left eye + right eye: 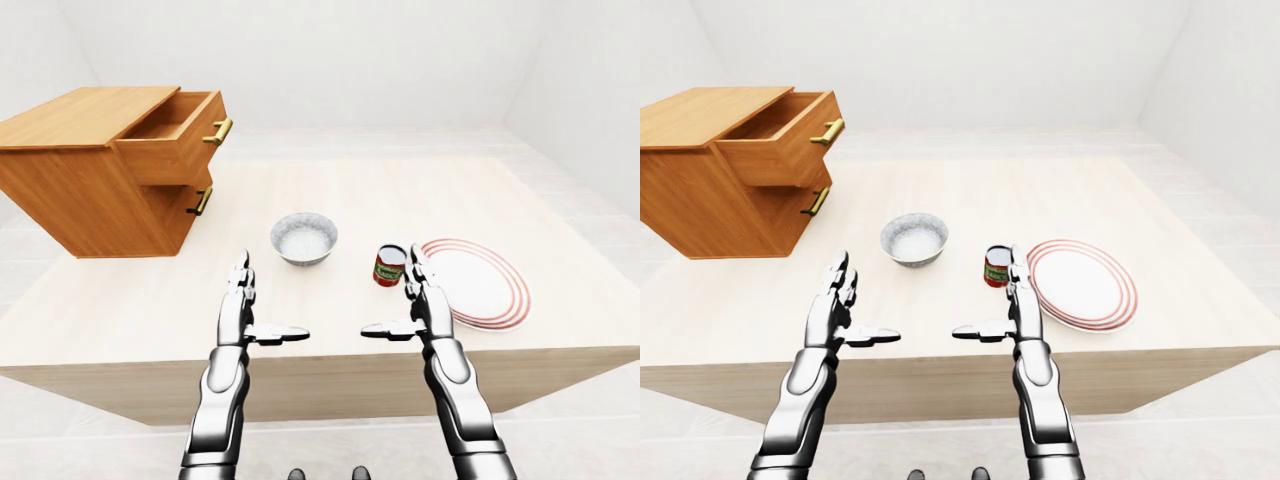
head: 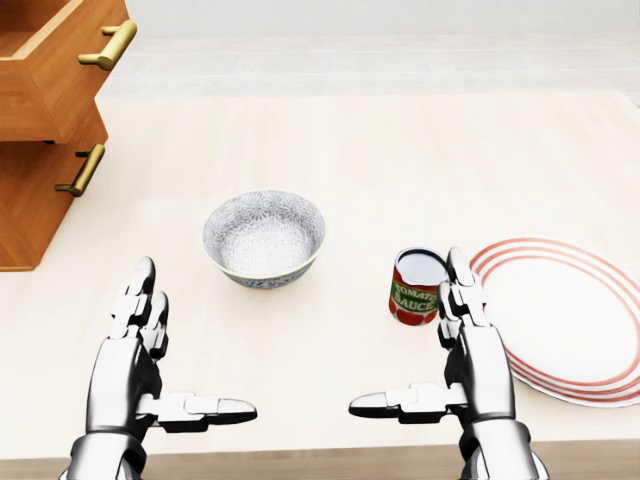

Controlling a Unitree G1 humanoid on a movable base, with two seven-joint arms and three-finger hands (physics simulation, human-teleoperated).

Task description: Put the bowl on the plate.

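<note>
One patterned bowl (image 2: 264,238) stands upright and empty mid-worktop (image 2: 350,140). We judge it stiff, glazed, slippery and breakable, best pinched over its rim. The plate (image 2: 570,320) lies toward the head view's right edge, a tomato sauce can (image 2: 415,288) between them. Our left hand (image 2: 140,350) and right hand (image 2: 470,350) hover over the bottom edge, fingers (image 2: 468,300) spread, holding nothing.

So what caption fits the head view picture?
Left hand and right hand, both open, facing bowl, can and plate.
</note>
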